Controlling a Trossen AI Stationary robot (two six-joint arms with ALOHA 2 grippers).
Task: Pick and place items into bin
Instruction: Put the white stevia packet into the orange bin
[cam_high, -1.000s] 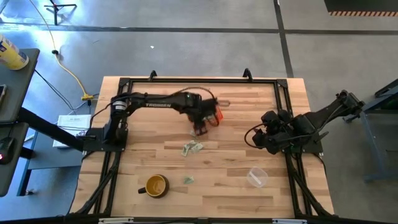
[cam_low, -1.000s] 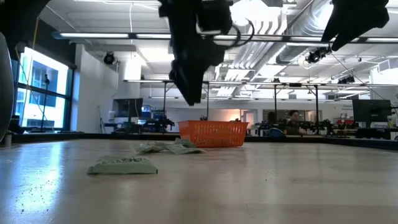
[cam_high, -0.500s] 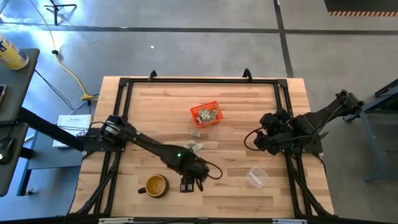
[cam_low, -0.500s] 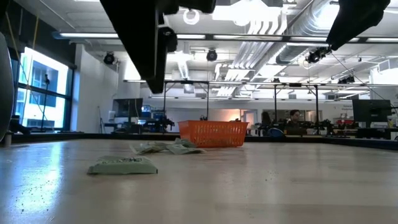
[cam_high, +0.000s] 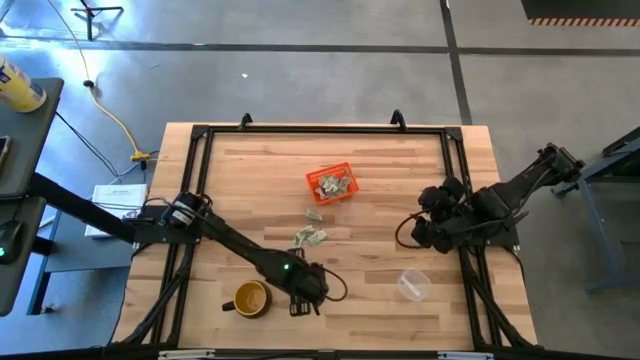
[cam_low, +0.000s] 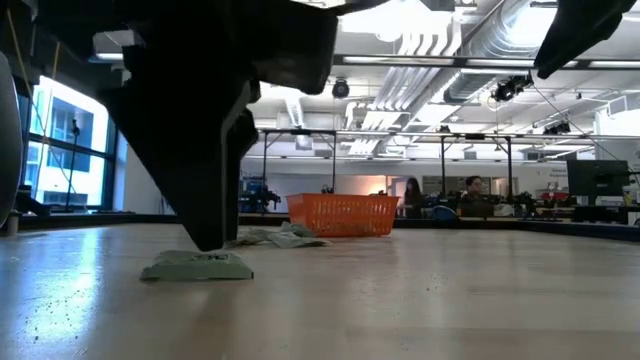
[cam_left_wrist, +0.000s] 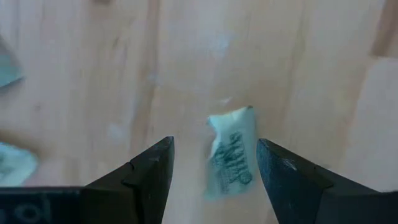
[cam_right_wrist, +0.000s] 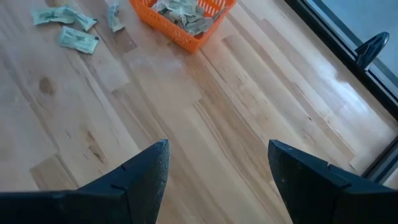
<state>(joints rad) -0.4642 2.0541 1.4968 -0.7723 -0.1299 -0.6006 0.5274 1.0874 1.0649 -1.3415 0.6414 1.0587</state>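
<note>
Hovering my left gripper (cam_left_wrist: 211, 171), jaws open, over a crumpled pale green-and-white scrap (cam_left_wrist: 231, 160); its dark print is unreadable. Right gripper (cam_right_wrist: 214, 168) waits open.

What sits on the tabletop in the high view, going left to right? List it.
yellow-brown mug → left gripper → orange bin → clear plastic cup → right gripper
</note>
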